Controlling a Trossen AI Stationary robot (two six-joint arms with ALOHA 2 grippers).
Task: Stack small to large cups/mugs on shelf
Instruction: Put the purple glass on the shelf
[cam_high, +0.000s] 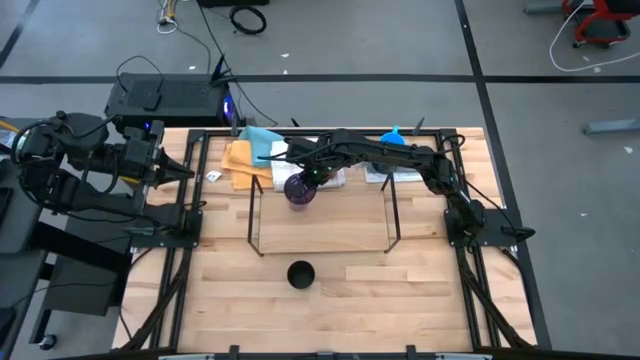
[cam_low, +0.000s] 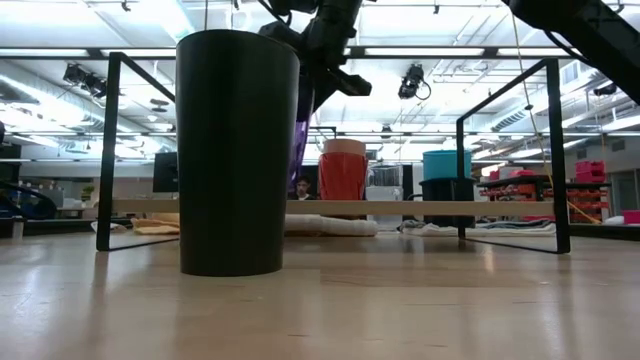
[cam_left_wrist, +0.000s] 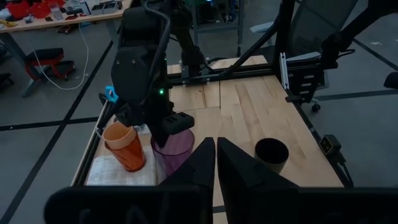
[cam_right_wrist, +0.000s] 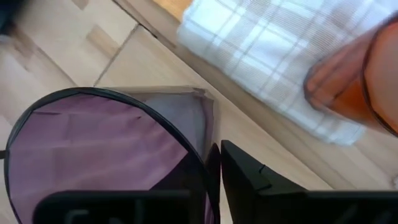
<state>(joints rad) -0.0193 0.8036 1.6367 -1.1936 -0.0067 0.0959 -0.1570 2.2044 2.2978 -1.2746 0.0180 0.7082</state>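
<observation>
The purple cup (cam_high: 299, 190) is at the far left corner of the black rod shelf (cam_high: 255, 220), with my right gripper (cam_right_wrist: 216, 177) shut on its rim. It shows beside an orange cup (cam_left_wrist: 124, 146) in the left wrist view. A black cup (cam_high: 300, 274) stands on its base on the bare table, nearer the front edge. Beyond the shelf, the low view shows the orange cup (cam_low: 342, 170), a teal cup (cam_low: 447, 165) and a dark mug (cam_low: 447, 200). My left gripper (cam_left_wrist: 215, 163) is shut on nothing, drawn back at the table's left edge. My right gripper has the purple cup's rim (cam_right_wrist: 202, 155) between its two fingers, one inside the cup and one outside. The fingers come from above, slanting down from the table's right. The cup is mouth up. Whether its base rests on anything I cannot tell.
Orange cloths (cam_high: 240, 160) and a light blue cloth (cam_high: 260, 138) lie at the far left. A white checked towel (cam_right_wrist: 267, 56) lies under the orange cup (cam_right_wrist: 354, 81). Bare wood runs in front of the shelf on both sides of the black cup (cam_low: 237, 150).
</observation>
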